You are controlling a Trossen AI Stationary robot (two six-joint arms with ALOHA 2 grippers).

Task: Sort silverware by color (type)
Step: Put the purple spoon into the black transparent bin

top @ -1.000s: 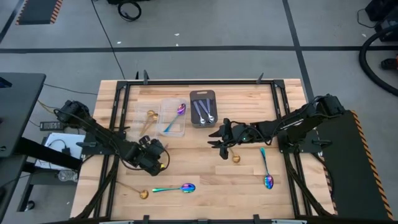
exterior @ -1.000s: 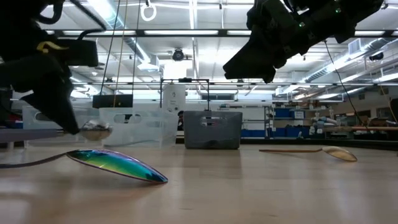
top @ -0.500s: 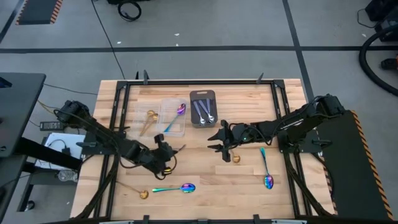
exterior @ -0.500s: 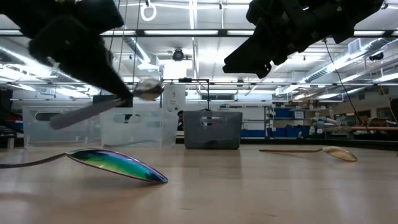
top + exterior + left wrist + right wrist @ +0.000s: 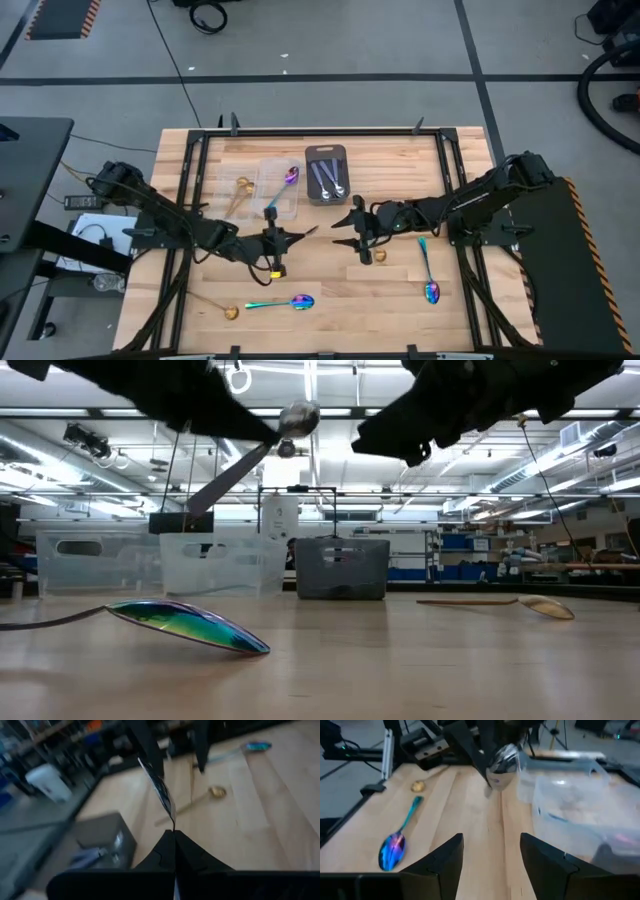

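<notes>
- A gold spoon (image 5: 229,311) lies near the table's front left edge, its thin handle running off toward the left.
- Just right of it lies a rainbow spoon (image 5: 283,302), bowl pointing right; in the low view its bowl (image 5: 190,626) fills the near foreground.
- The left gripper (image 5: 279,240) hangs above the wooden table (image 5: 330,290), in front of the clear containers, with its fingers closed together on a silver spoon (image 5: 296,236).
- The spoon is clear of the table; in the low view it slants upward, bowl (image 5: 298,419) uppermost, and the left wrist view shows its handle (image 5: 162,795) rising from between the shut fingers.
- Two clear plastic containers (image 5: 262,189) stand side by side toward the back of the table: the left one holds two gold spoons (image 5: 240,189), the right one a rainbow spoon (image 5: 283,186).
- Just right of them the dark gray tray (image 5: 326,174) holds two silver spoons (image 5: 328,180).
- The right gripper (image 5: 352,232) hovers in front of the tray, facing the left gripper, its fingers partly open with nothing between them.
- In the right wrist view the silver spoon's bowl (image 5: 504,761) hangs ahead of those open fingers (image 5: 442,860).
- A gold spoon (image 5: 378,255) lies on the table just beside the right gripper, toward the front.
- Farther right, another rainbow spoon (image 5: 428,274) lies with its bowl toward the front edge.
</notes>
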